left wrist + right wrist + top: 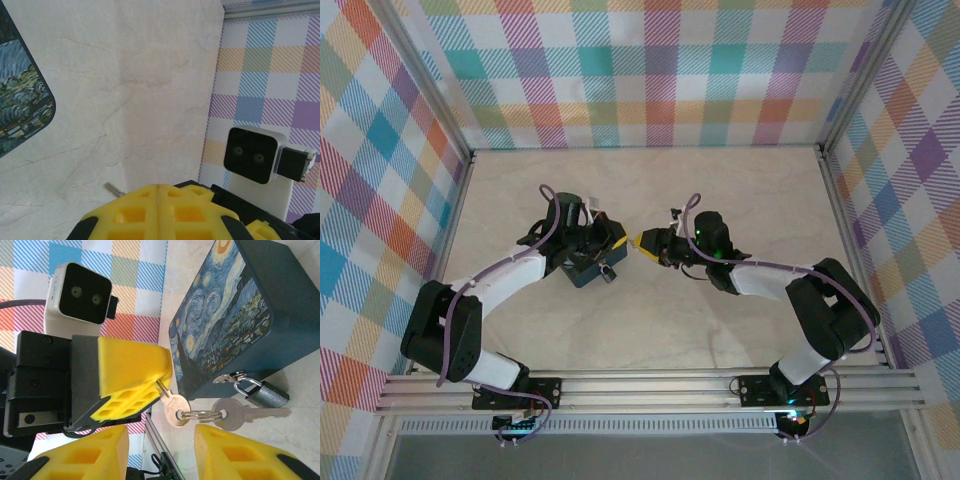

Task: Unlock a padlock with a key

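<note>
Hanging by its thin shackle from the painted tin's (235,315) hasp is the small grey padlock (267,395). Left gripper (157,195) fingers pressed together, pinching the silvery key (175,410) just beside it; right gripper (160,442) fingers spread, holding nothing.

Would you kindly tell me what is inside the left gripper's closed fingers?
A key sticks out of the left gripper, its head carrying a ring with a second key. Its tip is covered by the fingers.
</note>
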